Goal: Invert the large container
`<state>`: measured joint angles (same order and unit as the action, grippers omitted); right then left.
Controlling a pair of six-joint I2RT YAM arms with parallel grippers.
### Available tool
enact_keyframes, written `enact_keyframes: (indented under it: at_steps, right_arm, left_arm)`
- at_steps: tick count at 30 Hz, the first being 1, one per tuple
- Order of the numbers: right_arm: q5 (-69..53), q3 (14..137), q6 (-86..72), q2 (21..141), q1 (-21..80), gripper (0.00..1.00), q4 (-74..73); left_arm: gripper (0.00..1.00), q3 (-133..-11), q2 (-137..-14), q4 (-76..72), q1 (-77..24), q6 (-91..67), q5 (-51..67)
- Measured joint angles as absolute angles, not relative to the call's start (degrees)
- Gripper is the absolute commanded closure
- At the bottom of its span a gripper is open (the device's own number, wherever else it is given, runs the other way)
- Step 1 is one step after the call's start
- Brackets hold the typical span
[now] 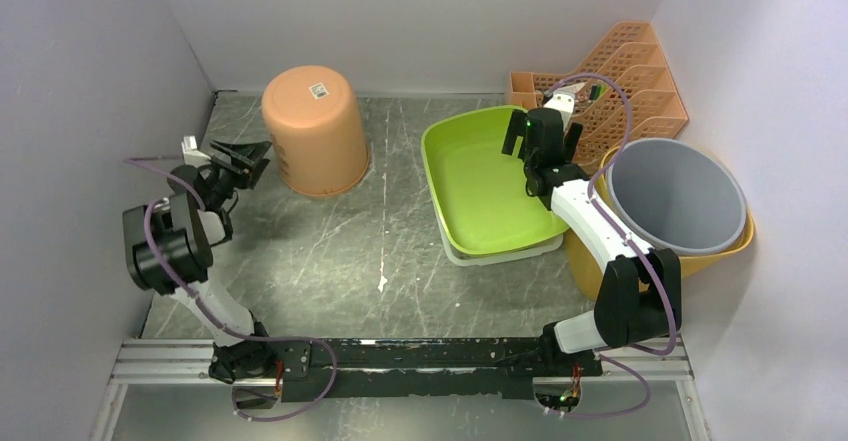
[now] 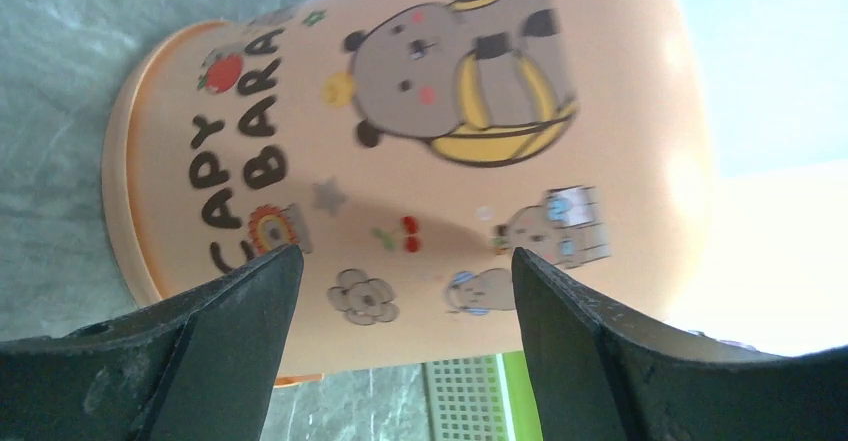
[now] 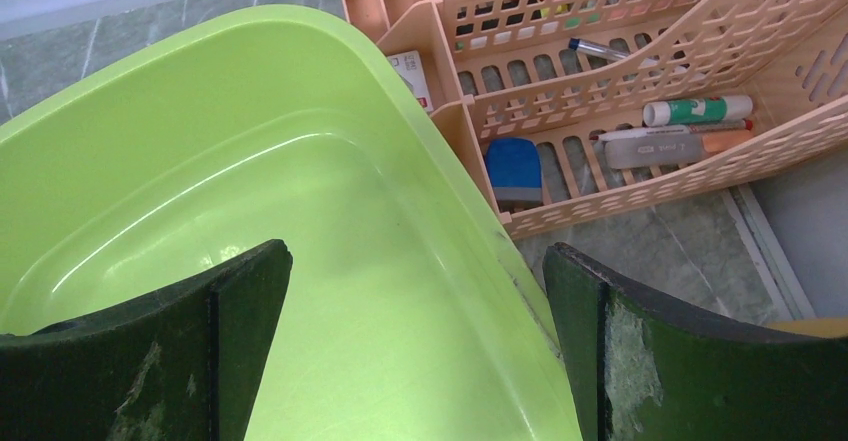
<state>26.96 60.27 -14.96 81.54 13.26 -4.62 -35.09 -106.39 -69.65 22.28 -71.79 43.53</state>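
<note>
Nearest the lens, the two black, matt, wedge-shaped fingers [image 2: 235, 331] of the left gripper [image 2: 400, 261] are seen spread wide, with nothing clamped between them. Framed in the gap is the large peach plastic bucket [image 2: 420, 131], smooth and slightly tapered, printed with cartoon animals and the letters "CAPY BARA". The bucket is stood at the back left of the grey marble-patterned table [image 1: 330, 251] with its rim down on the surface and its flat base, marked by a small white label, turned upward. The left gripper is held just beside the bucket's left wall, level with its lower half; whether the fingertips touch it cannot be told.

Right of the bucket, a glossy lime-green rectangular plastic basin [image 1: 480, 181] with rounded corners is set on a white basin [image 1: 500, 254], of which only an edge is shown. The right gripper [image 3: 415, 256] is held over the green basin's far right rim, its jaws also wide apart and gripping nothing.

Behind the basin, a peach latticed plastic file organiser [image 3: 620, 111] is placed; a blue-backed eraser [image 3: 515, 171], a green-and-white marker [image 3: 697, 111] and other pens are lying in its compartments. At the right wall, a round grey plastic bin [image 1: 680, 196] is nested inside a yellow-orange bucket [image 1: 600, 261].
</note>
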Motion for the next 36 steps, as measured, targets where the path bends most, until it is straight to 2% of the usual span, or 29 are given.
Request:
enact_keyframes:
  at_steps: [4,10,15,20,27,36]
  right_arm:
    - [26.3,60.3,-14.4,81.5,13.5,0.0,-5.0]
    - [25.9,61.6,-13.3,81.5,15.7,0.0,-6.5]
    - [26.4,67.4,-12.0,83.4,23.2,0.0,-8.8]
    - [26.7,72.0,-11.3,84.4,29.9,0.0,-9.9]
    - [21.5,75.2,-10.1,85.8,33.8,0.0,-11.0]
    - [13.2,82.2,-7.8,97.5,41.3,0.0,-9.6]
  left_arm:
    - [0.11,-39.5,-94.5,-49.2,22.3,-59.9,40.0]
    - [0.11,-54.1,-80.6,-16.6,20.5,-41.2,30.9]
    - [0.12,-63.8,-72.4,-1.3,18.1,-30.9,27.6]
    - [0.12,-71.1,-70.6,7.0,14.3,-23.4,28.3]
    - [0.12,-70.9,-69.0,12.9,-3.4,-16.4,27.7]
    - [0.12,-68.2,-59.7,14.9,-4.1,-15.3,24.2]
